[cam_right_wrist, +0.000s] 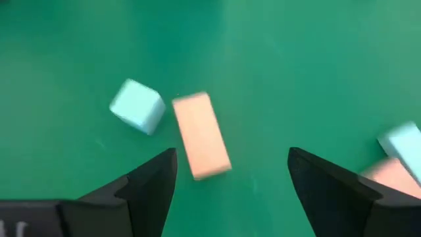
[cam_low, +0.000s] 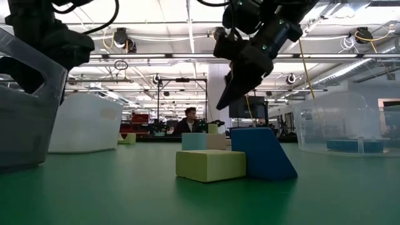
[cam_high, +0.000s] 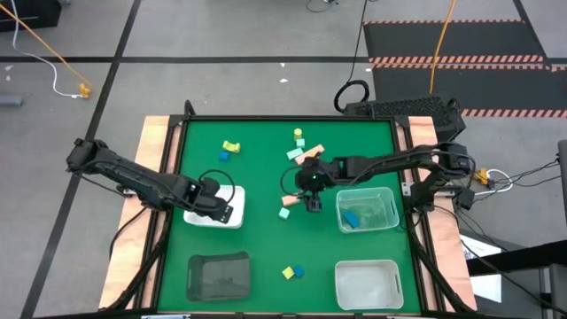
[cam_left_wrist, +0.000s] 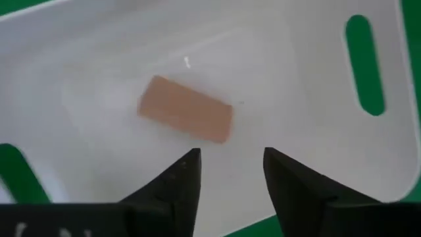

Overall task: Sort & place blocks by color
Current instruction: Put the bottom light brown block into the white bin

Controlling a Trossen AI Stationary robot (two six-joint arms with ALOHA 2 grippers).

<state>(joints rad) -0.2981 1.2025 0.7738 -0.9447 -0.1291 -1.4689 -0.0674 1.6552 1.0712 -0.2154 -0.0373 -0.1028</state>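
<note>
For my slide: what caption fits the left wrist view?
Open left gripper above a salmon pink bar block lying in the white tray.

table top point(cam_high: 266, 239): matt green cloth-like surface, light wood edges | white tray point(cam_left_wrist: 296, 72): smooth, faintly glossy plastic | clear bins point(cam_high: 368, 211): translucent plastic | salmon bar point(cam_left_wrist: 185, 108): matt, smooth | left gripper fingers point(cam_left_wrist: 181, 184): dark matt plastic

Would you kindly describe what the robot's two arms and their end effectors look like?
Both arms are dark, slender and jointed, with black cables looping beside them. The left end effector has two black, tapering, wedge-shaped fingers with flat inner faces. The right end effector has the same black fingers. Small white markings show on both grippers.
</note>
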